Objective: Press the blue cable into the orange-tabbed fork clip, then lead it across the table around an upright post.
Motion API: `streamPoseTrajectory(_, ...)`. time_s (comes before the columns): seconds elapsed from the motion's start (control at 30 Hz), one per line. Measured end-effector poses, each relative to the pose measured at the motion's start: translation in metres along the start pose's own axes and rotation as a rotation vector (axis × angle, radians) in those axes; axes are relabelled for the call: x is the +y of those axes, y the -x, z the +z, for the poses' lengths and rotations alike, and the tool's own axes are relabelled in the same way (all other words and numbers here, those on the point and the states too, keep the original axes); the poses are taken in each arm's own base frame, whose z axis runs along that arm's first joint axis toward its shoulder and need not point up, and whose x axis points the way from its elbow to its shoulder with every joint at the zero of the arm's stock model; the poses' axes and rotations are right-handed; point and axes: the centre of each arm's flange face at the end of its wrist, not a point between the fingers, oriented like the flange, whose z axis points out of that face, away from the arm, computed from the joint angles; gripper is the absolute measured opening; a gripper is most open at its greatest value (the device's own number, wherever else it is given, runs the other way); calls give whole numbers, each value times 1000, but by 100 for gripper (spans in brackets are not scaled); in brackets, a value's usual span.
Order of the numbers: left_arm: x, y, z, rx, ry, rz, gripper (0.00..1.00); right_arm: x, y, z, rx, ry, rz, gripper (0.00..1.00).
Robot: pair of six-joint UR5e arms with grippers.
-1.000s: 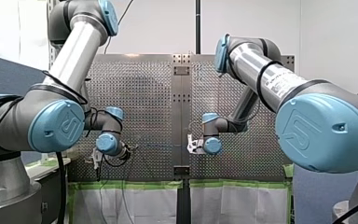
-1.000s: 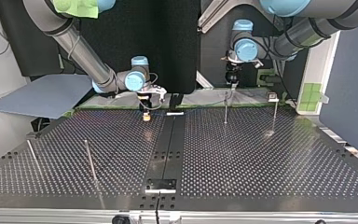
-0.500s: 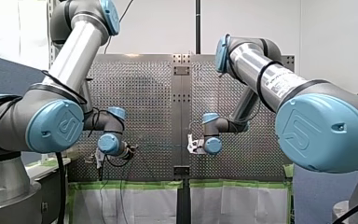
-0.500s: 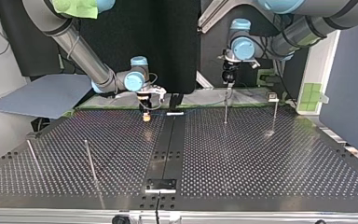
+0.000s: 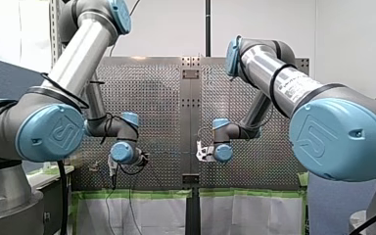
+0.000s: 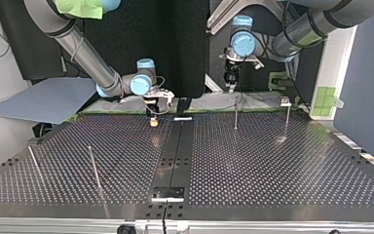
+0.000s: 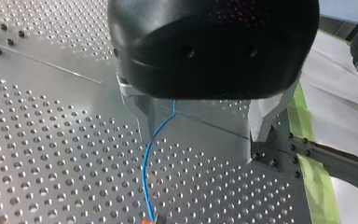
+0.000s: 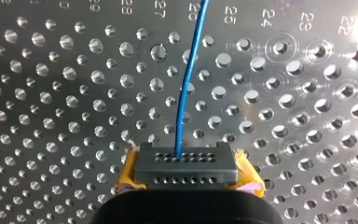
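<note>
The blue cable (image 8: 186, 79) comes out of a grey perforated block flanked by yellow-orange pads at my right gripper's (image 8: 186, 170) tip, which looks shut on it. I cannot tell the fork clip apart from those pads. In the top view my right gripper (image 6: 152, 116) stands at the table's far edge with its orange tip (image 6: 152, 123) on the plate. In the left wrist view the blue cable (image 7: 145, 177) rises from an orange piece (image 7: 150, 219) up between the wide-apart metal fingers (image 7: 142, 123) of my open left gripper (image 7: 200, 140), which hangs above the far edge (image 6: 230, 84).
Upright posts stand on the perforated table: two at the top view's far right (image 6: 235, 114) (image 6: 287, 119), two slanted ones at its near left (image 6: 93, 168) (image 6: 34, 163). A blue sheet (image 6: 44, 100) lies beyond the left corner. Green tape (image 7: 314, 186) lines the far edge.
My left gripper has risen and shifted toward the top view's left, away from the nearest post. My right gripper has stayed in place.
</note>
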Motion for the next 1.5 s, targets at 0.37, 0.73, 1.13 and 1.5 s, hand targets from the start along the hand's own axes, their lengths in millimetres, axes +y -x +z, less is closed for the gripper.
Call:
streamPoseTrajectory(0.37,-23,-4,-9,-19,16,-1,100,1,0,1,2,0,2,0)
streamPoseTrajectory(0.73,-32,20,16,-73,80,-14,100,0,1,0,2,-7,1,0)
streamPoseTrajectory(1.13,-39,35,38,-112,85,-31,100,-2,0,0,4,-10,1,0)
streamPoseTrajectory(1.5,-43,19,71,-144,112,-43,100,-2,1,0,2,-15,1,0)
